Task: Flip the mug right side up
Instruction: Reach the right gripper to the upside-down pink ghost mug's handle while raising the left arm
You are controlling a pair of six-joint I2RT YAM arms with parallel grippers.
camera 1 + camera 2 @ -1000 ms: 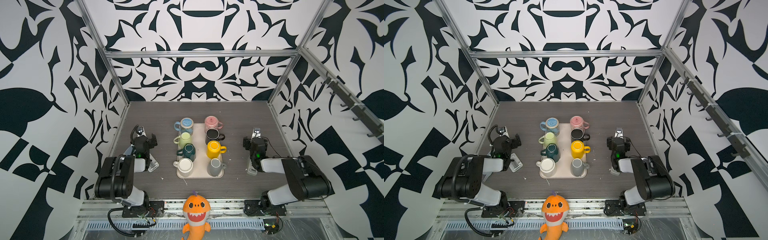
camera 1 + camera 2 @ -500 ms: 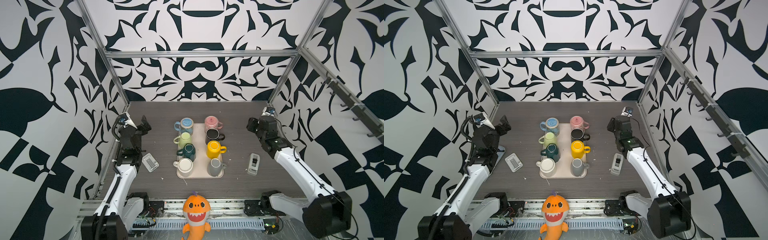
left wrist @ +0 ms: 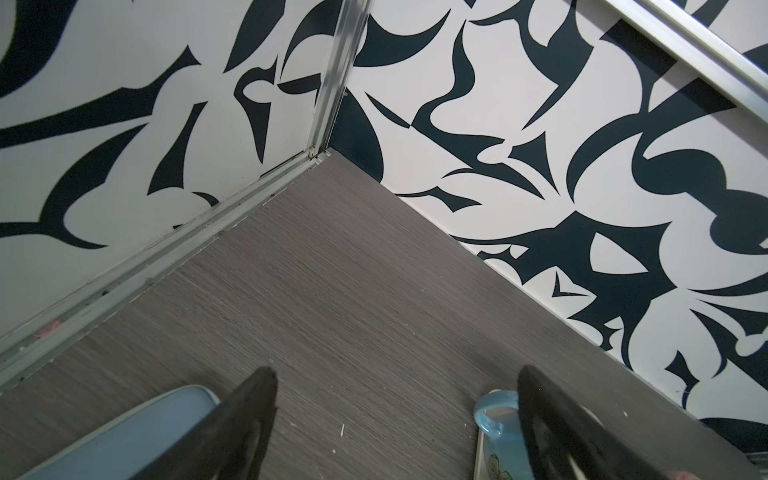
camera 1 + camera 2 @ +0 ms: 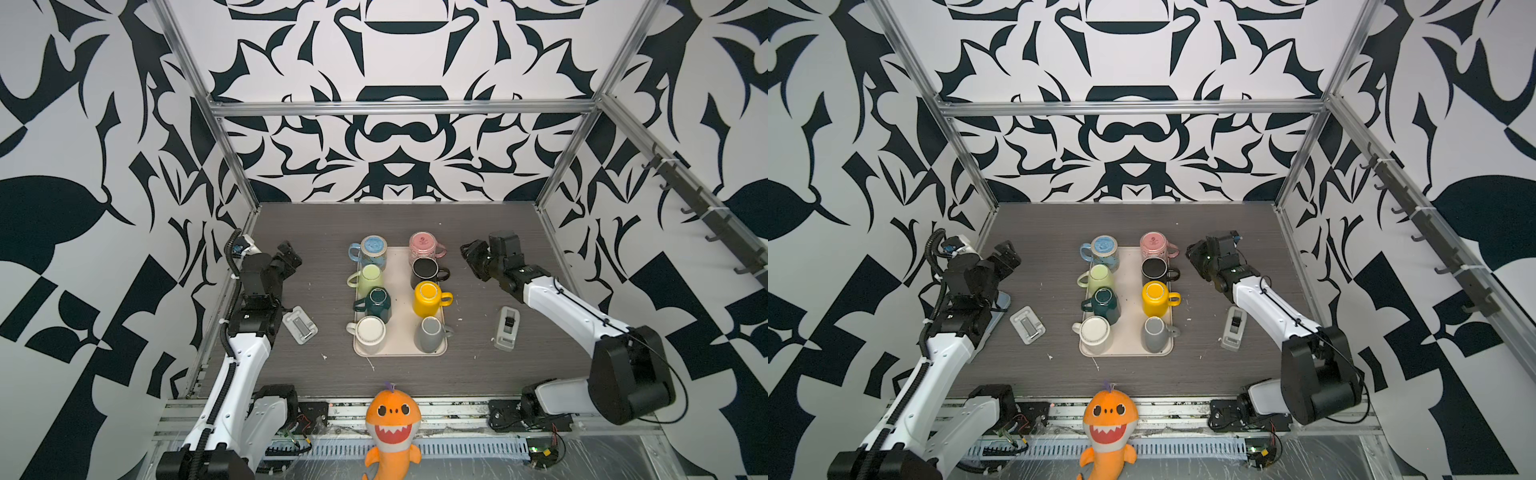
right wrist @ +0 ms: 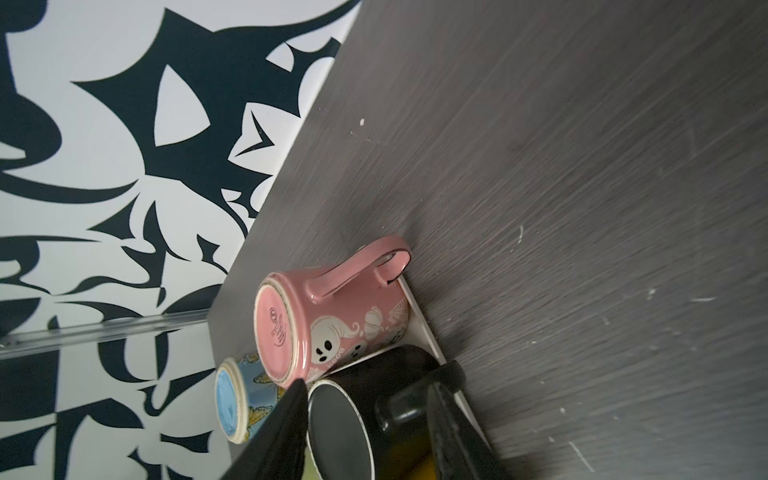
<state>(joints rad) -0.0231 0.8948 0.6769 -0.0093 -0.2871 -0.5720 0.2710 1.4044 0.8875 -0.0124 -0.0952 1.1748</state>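
Grey wood-grain desk [image 4: 324,232] inside black-and-white patterned walls [image 4: 399,158] carries a cream rectangular tray [image 4: 401,270] of glossy ceramic mugs. The pink mug [image 4: 423,243], base up, stands at the tray's far right corner. Right claw [image 4: 471,257], arm stretched low, hovers beside it, jaws partly apart, empty. Left claw [image 4: 291,254] gapes wide, empty; one finger [image 3: 552,428] hides most of the blue mug [image 3: 488,411] in its wrist view.

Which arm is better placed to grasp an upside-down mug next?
Right. The right gripper hovers close beside the black mug and pink mug, both in its wrist view. The left gripper sits farther from the tray, its camera mostly facing a corner of the table.
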